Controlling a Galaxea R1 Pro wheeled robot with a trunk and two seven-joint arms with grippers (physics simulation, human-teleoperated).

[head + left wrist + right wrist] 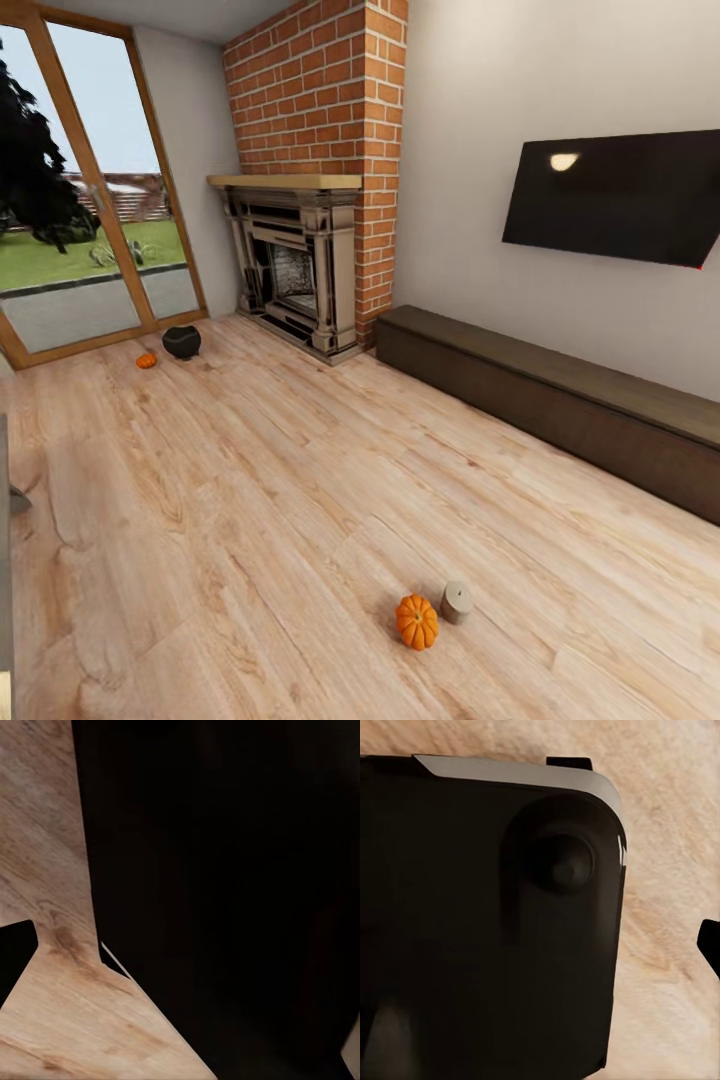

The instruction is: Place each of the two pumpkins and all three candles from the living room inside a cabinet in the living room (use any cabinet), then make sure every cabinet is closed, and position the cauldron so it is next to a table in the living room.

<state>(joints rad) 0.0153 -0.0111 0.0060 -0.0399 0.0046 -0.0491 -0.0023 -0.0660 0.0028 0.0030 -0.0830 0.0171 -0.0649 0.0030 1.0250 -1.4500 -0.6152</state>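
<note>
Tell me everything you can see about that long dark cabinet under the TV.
The cabinet is a long, low unit of dark-brown wood with a flat top and plain fronts. It looks closed; no seams or handles can be made out. It stands on the pale wooden floor along the white wall, below the black TV, one end close to the brick fireplace. Nothing rests on it. A pumpkin and candle lie on the floor in front, well apart from it.
</note>
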